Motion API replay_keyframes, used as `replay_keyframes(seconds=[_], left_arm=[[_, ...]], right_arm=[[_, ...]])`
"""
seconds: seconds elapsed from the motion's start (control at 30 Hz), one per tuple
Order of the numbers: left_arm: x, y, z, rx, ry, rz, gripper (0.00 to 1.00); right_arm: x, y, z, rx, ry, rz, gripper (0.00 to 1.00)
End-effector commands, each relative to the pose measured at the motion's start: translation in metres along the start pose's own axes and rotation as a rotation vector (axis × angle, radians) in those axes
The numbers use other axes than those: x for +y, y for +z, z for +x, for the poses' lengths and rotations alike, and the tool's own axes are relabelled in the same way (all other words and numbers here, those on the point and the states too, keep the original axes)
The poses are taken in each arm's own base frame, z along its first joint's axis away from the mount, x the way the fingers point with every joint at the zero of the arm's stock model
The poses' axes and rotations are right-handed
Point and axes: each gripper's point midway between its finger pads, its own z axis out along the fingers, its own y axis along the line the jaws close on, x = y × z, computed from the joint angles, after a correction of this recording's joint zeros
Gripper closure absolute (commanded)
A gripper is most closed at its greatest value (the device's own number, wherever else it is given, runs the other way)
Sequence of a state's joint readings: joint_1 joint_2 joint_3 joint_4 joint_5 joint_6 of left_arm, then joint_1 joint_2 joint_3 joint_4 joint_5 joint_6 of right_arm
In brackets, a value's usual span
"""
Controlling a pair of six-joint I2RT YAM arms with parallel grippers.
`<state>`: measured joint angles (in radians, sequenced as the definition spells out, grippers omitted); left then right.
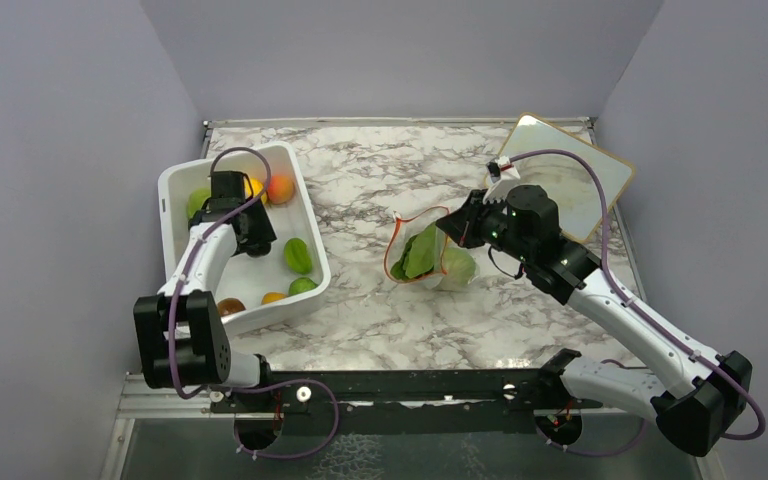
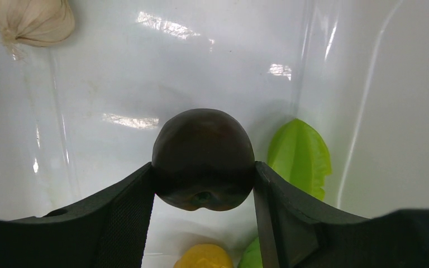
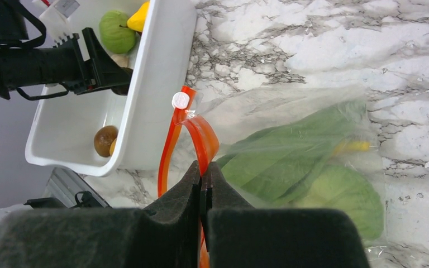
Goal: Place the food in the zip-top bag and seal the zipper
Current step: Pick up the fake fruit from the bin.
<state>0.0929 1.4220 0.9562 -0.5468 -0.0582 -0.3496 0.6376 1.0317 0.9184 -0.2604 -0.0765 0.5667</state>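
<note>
- Reaches down into the white tub (image 1: 175,180) at the left of the top view with the left gripper (image 1: 253,232).
- Clamps a dark brown fruit (image 2: 201,145) at the centre of the left wrist view; sets the black fingers (image 2: 128,206) about half spread, one pad against each side of the fruit.
- Shows, around that grip on the tub floor, a beige garlic bulb (image 2: 31,19) at upper left, a green ribbed fruit (image 2: 300,156) just right of the held fruit, and a yellow piece (image 2: 204,257) at the bottom edge.
- Counts more food in the tub from above: an orange-pink fruit (image 1: 280,188) near the far wall, a round brown fruit (image 1: 230,306) near the front corner.
- Pinches the red-orange zipper (image 3: 201,139) at lower centre of the right wrist view with the right gripper (image 3: 204,187), jaws pressed fully together on the strip.
- Places the zip-top bag (image 1: 430,255) at the middle of the top view, held up by its zipper over the marble table (image 1: 360,170), right of the tub and apart from it, zipper bowed into an open loop at the bag's left side.
- Holds, inside the bag, green leafy pieces (image 3: 279,162) and a pale green round piece (image 3: 341,195).
- Includes a tilted reflective panel (image 1: 570,175) at upper right, beyond the right arm.
</note>
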Motion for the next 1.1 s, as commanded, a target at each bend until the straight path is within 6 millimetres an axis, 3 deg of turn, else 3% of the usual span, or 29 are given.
replay_keyframes(seconds=[0.0,0.3,0.63,0.93,1.07], left_arm=[[-0.012,-0.022,-0.014,-0.074,-0.029,0.081,0.60],[-0.045,-0.075,-0.032,-0.160,-0.041,0.279,0.61],[-0.094,-0.144,-0.045,-0.211,0.056,0.570,0.62],[-0.132,-0.197,-0.034,-0.221,0.112,0.793,0.63],[-0.152,-0.216,-0.017,-0.196,0.154,0.898,0.63]], right_arm=[[0.007,-0.002,-0.007,-0.032,0.008,-0.032,0.99],[0.004,0.007,-0.012,-0.031,-0.022,-0.009,0.99],[0.007,0.018,-0.014,-0.009,-0.014,-0.016,0.99],[0.014,0.025,-0.016,-0.008,0.028,-0.042,0.99],[0.016,0.026,-0.017,-0.011,0.031,-0.048,0.99]])
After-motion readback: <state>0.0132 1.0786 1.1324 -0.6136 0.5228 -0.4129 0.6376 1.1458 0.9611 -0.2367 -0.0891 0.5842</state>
